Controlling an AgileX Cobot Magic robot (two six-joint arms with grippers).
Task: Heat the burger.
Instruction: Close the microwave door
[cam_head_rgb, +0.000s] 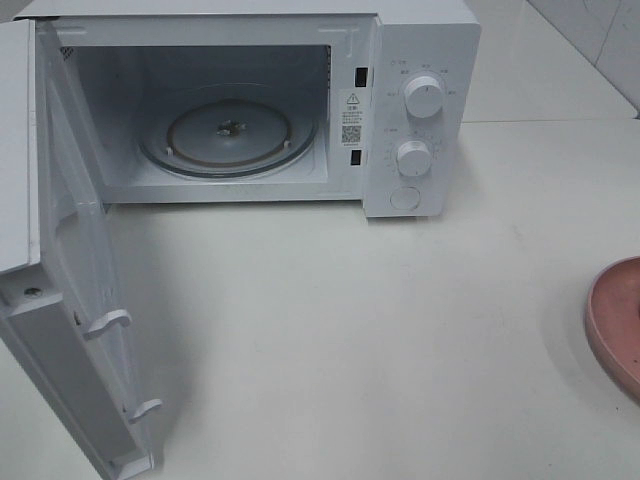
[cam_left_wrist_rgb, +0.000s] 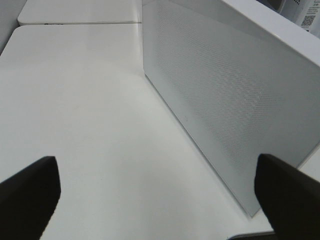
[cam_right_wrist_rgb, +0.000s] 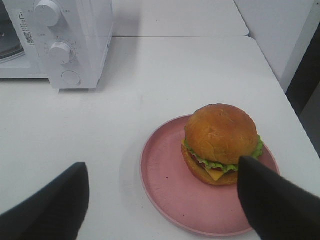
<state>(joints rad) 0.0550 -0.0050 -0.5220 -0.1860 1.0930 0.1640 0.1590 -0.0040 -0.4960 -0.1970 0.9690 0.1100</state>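
The burger (cam_right_wrist_rgb: 221, 143), with a golden-brown bun, green lettuce and yellow cheese, sits on a round pink plate (cam_right_wrist_rgb: 170, 190) on the white table, to the right of the microwave. My right gripper (cam_right_wrist_rgb: 160, 206) hovers over the plate's near side, open, with one dark finger (cam_right_wrist_rgb: 277, 200) close beside the burger and nothing held. My left gripper (cam_left_wrist_rgb: 160, 205) is open too, empty, next to the outer mesh face of the microwave door (cam_left_wrist_rgb: 225, 95). Neither gripper appears in the exterior high view, where only the plate's rim (cam_head_rgb: 615, 320) shows and the burger is out of view.
The white microwave (cam_head_rgb: 420, 110) stands at the back with its door (cam_head_rgb: 75, 300) swung wide open to the left. Its glass turntable (cam_head_rgb: 230, 135) is bare. Two knobs (cam_head_rgb: 424, 97) sit on its right panel. White table (cam_head_rgb: 350, 320) spreads in front of it.
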